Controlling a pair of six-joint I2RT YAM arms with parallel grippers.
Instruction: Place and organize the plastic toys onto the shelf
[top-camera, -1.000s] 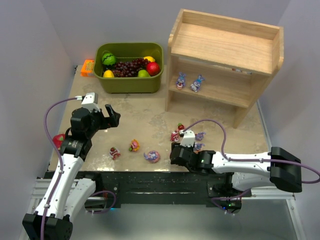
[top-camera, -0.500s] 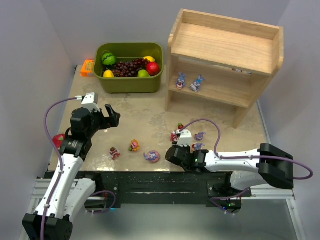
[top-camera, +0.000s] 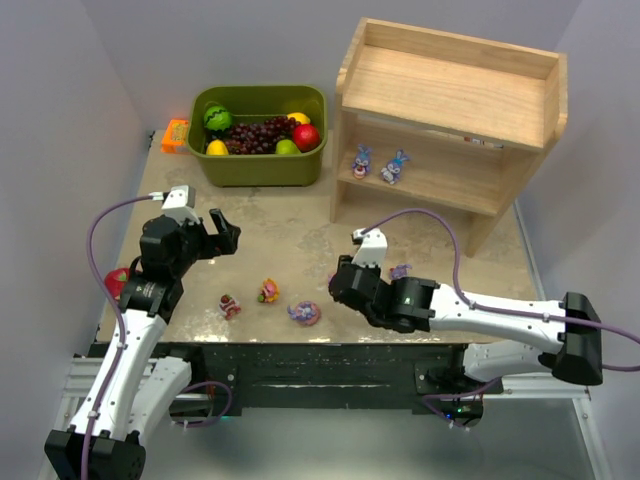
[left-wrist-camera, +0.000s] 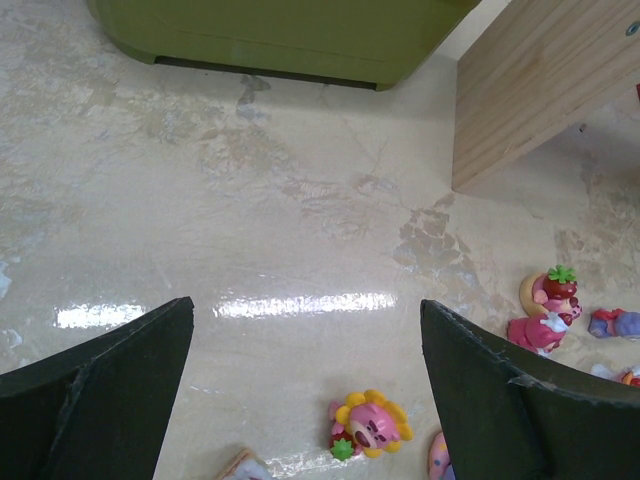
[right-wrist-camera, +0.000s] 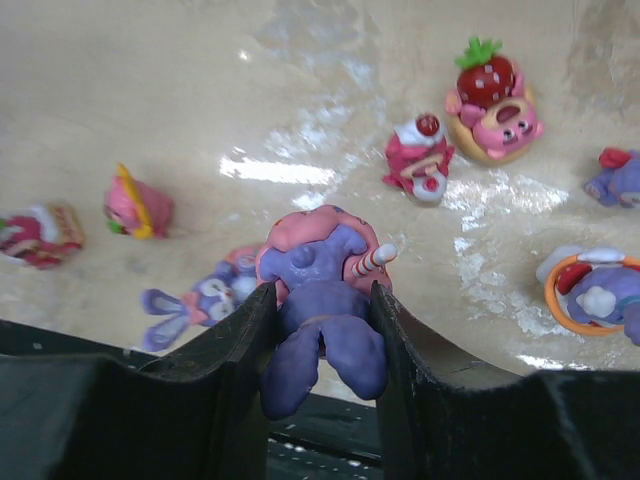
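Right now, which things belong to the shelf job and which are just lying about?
Job: shelf; two bunnies on its lower tier; purple bunny in the right pincer; loose figurines.
Lying about: green bin; fake fruit in it; orange box; red object at left edge.

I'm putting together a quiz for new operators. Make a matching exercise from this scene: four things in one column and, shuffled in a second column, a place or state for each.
Column one:
1. right claw
2. left claw
3. grapes
4. pair of bunny figurines

Column two:
A. in the olive-green bin
B. open, holding nothing
C. on the lower tier of the wooden shelf
D. shut on a purple figurine with a pink base

Pairs: 1-D, 2-B, 3-A, 4-C
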